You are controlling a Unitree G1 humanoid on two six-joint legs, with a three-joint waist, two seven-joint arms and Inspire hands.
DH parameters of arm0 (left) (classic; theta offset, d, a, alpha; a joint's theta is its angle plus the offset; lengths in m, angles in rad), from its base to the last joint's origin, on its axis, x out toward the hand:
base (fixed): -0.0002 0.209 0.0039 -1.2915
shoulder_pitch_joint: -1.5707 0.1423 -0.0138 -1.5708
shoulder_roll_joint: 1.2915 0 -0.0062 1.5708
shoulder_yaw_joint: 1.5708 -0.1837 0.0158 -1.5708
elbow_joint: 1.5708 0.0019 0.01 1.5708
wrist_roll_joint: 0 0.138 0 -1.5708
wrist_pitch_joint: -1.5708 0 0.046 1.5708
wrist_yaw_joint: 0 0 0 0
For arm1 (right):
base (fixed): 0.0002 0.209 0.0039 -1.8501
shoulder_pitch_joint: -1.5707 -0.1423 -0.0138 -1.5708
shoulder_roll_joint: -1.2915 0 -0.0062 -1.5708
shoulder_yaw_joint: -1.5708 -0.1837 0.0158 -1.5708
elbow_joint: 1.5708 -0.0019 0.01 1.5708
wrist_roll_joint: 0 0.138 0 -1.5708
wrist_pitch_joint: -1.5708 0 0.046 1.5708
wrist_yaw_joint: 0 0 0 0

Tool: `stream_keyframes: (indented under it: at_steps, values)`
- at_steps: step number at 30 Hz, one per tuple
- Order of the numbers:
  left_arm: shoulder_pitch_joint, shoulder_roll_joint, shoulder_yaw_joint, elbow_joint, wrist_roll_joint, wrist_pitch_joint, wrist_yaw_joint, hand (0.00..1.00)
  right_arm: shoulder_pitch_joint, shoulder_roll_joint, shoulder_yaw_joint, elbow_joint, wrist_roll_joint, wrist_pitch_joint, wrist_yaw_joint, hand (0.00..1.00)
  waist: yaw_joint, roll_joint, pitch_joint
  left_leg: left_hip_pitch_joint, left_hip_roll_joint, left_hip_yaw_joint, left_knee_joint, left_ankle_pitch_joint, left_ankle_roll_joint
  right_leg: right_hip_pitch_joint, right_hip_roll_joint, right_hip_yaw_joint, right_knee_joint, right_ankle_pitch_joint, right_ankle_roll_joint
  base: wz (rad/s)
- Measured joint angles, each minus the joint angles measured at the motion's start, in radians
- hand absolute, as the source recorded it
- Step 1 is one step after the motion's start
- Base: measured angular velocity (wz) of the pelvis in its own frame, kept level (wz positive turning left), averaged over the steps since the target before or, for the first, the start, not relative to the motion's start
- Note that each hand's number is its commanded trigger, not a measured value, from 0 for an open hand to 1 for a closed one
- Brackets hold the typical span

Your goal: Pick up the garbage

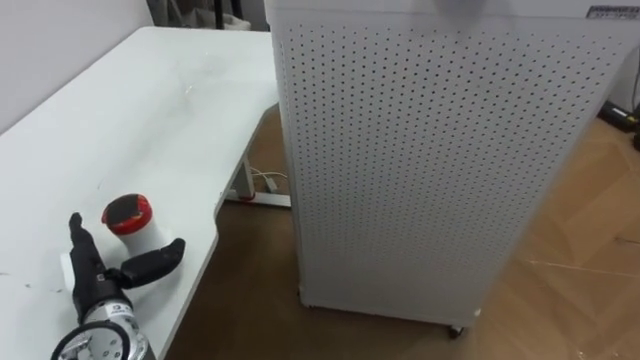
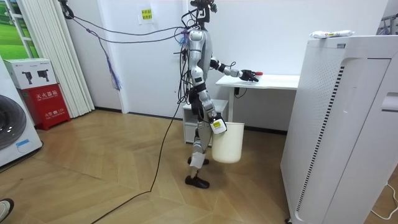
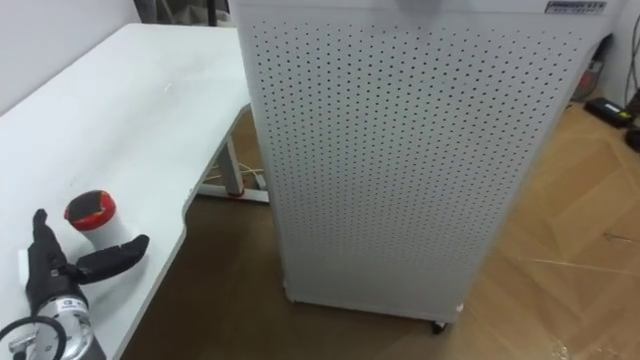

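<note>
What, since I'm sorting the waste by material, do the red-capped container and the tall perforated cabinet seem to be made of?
The container: probably plastic; smooth white body, shinier red cap with a dark patch on top. The cabinet: painted sheet metal or moulded plastic, matte white; the even rows of small holes fit either, so I can't tell which.
</note>
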Motion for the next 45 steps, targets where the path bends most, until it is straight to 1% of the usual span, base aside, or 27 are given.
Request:
stream_keyframes:
  at_steps: [3, 5, 7, 10, 11, 12, 13, 14, 18, 20, 22, 24, 27, 32, 37, 40, 44, 45]
  values:
    - [-0.037, 0.006, 0.000, 0.029, -0.017, 0.000, 0.013, 0.00, -0.008, -0.001, 0.002, 0.000, 0.000, 0.007, -0.003, 1.00, 0.001, 0.001, -0.0004, -0.015, 0.000, 0.003, 0.002, 0.004, 0.000, -0.019, 0.000, 0.005, 0.002, 0.001, -0.001, -0.03]
    - [-0.061, 0.010, 0.000, 0.061, -0.032, 0.000, 0.016, 0.00, -0.014, -0.001, 0.019, 0.005, 0.000, 0.007, -0.012, 1.00, -0.002, 0.001, -0.0005, -0.014, 0.000, 0.005, 0.002, 0.004, 0.000, -0.018, 0.000, 0.008, 0.002, 0.001, -0.001, -0.04]
    - [-0.091, 0.020, 0.000, 0.103, -0.044, 0.000, 0.015, 0.00, -0.021, -0.001, 0.031, 0.006, 0.000, 0.006, -0.020, 1.00, -0.008, 0.002, 0.0003, -0.014, 0.000, 0.007, 0.002, 0.004, 0.000, -0.019, 0.000, 0.010, 0.002, 0.001, -0.001, 0.00]
    - [-0.099, 0.028, 0.000, 0.115, -0.058, 0.000, 0.021, 0.00, -0.024, -0.001, 0.032, 0.007, 0.000, 0.007, -0.024, 1.00, -0.015, 0.003, 0.0009, -0.015, 0.000, 0.010, 0.002, 0.004, 0.000, -0.021, 0.000, 0.013, 0.002, 0.001, -0.001, 0.00]
    - [-0.099, 0.029, 0.000, 0.116, -0.058, 0.000, 0.023, 0.29, -0.025, -0.001, 0.033, 0.007, 0.000, 0.007, -0.026, 1.00, -0.017, 0.003, 0.0011, -0.015, 0.000, 0.010, 0.002, 0.004, 0.000, -0.021, 0.000, 0.013, 0.002, 0.001, -0.001, 0.00]
    - [-0.099, 0.031, 0.000, 0.117, -0.058, 0.000, 0.030, 0.67, -0.027, -0.001, 0.037, 0.007, 0.001, 0.007, -0.032, 1.00, -0.021, 0.004, 0.0017, -0.015, 0.000, 0.011, 0.002, 0.004, 0.000, -0.022, 0.000, 0.014, 0.002, 0.001, -0.001, -0.04]
    - [-0.099, 0.032, 0.000, 0.117, -0.060, 0.000, 0.035, 0.95, -0.028, -0.001, 0.039, 0.007, 0.002, 0.007, -0.039, 1.00, -0.022, 0.004, 0.0019, -0.018, 0.001, 0.015, 0.002, 0.004, 0.000, -0.028, 0.001, 0.017, 0.004, 0.001, -0.001, -0.06]
    - [-0.099, 0.033, 0.000, 0.117, -0.061, 0.000, 0.037, 1.00, -0.030, -0.001, 0.039, 0.007, 0.003, 0.007, -0.041, 1.00, -0.022, 0.005, 0.0022, -0.020, 0.002, 0.017, 0.003, 0.004, 0.000, -0.031, 0.001, 0.019, 0.005, 0.001, -0.002, -0.06]
    - [-0.111, 0.041, 0.003, 0.131, -0.076, -0.002, 0.062, 1.00, -0.029, -0.003, 0.045, 0.007, 0.010, 0.007, -0.058, 1.00, -0.022, 0.007, 0.0038, -0.028, 0.003, 0.019, 0.008, 0.004, 0.000, -0.037, 0.001, 0.019, 0.008, 0.002, -0.003, 0.00]
    - [-0.112, 0.055, 0.012, 0.145, -0.078, -0.002, 0.068, 1.00, -0.030, -0.008, 0.057, 0.004, 0.011, 0.007, -0.061, 1.00, -0.020, 0.008, 0.0045, -0.029, 0.003, 0.019, 0.012, 0.004, 0.000, -0.037, 0.000, 0.018, 0.010, 0.002, -0.003, 0.00]
    - [-0.112, 0.081, 0.021, 0.160, -0.104, -0.002, 0.065, 1.00, -0.033, -0.009, 0.068, 0.000, 0.012, 0.007, -0.061, 1.00, -0.020, 0.004, 0.0068, -0.031, 0.004, 0.024, 0.015, 0.004, 0.000, -0.042, -0.001, 0.021, 0.016, 0.002, -0.003, 0.00]
    - [-0.113, 0.090, 0.035, 0.161, -0.118, -0.001, 0.061, 1.00, -0.035, -0.008, 0.069, -0.002, 0.012, 0.007, -0.060, 1.00, -0.021, 0.002, 0.0075, -0.041, 0.003, 0.028, 0.020, 0.004, 0.000, -0.052, -0.003, 0.022, 0.021, 0.002, -0.002, -0.02]
    - [-0.117, 0.094, 0.050, 0.163, -0.119, -0.001, 0.060, 1.00, -0.036, -0.008, 0.069, -0.006, 0.012, 0.006, -0.058, 1.00, -0.021, -0.002, 0.0075, -0.053, 0.003, 0.030, 0.024, 0.004, 0.001, -0.062, -0.003, 0.023, 0.024, 0.003, -0.002, 0.00]
    - [-0.119, 0.095, 0.049, 0.163, -0.120, -0.002, 0.059, 1.00, -0.039, -0.009, 0.071, -0.006, 0.012, 0.006, -0.059, 1.00, -0.022, -0.002, 0.0077, -0.061, 0.004, 0.030, 0.032, 0.004, 0.001, -0.065, -0.002, 0.019, 0.023, 0.003, -0.003, 0.01]
    - [-0.119, 0.095, 0.045, 0.163, -0.138, -0.003, 0.050, 1.00, -0.037, -0.008, 0.070, -0.006, 0.011, 0.006, -0.055, 1.00, -0.022, -0.004, 0.0088, -0.060, 0.003, 0.030, 0.031, 0.004, 0.001, -0.063, -0.003, 0.025, 0.022, 0.003, -0.002, 0.00]
    - [-0.119, 0.094, 0.024, 0.163, -0.141, -0.003, 0.035, 1.00, -0.037, -0.008, 0.069, -0.006, 0.012, 0.005, -0.055, 1.00, -0.023, -0.005, 0.0094, -0.060, 0.003, 0.030, 0.030, 0.004, 0.001, -0.063, -0.004, 0.024, 0.021, 0.003, -0.003, 0.00]
    - [-0.119, 0.092, -0.010, 0.162, -0.146, -0.014, 0.013, 1.00, -0.039, -0.008, 0.069, -0.006, 0.012, 0.003, -0.055, 1.00, -0.023, -0.005, 0.0095, -0.060, 0.003, 0.030, 0.030, 0.004, 0.001, -0.063, -0.005, 0.023, 0.022, 0.003, -0.002, 0.00]
    - [-0.119, 0.082, -0.010, 0.158, -0.146, -0.018, 0.007, 1.00, -0.039, -0.008, 0.070, -0.006, 0.013, 0.002, -0.055, 1.00, -0.023, -0.005, 0.0097, -0.060, 0.003, 0.030, 0.030, 0.004, 0.001, -0.063, -0.005, 0.020, 0.022, 0.003, -0.002, 0.00]
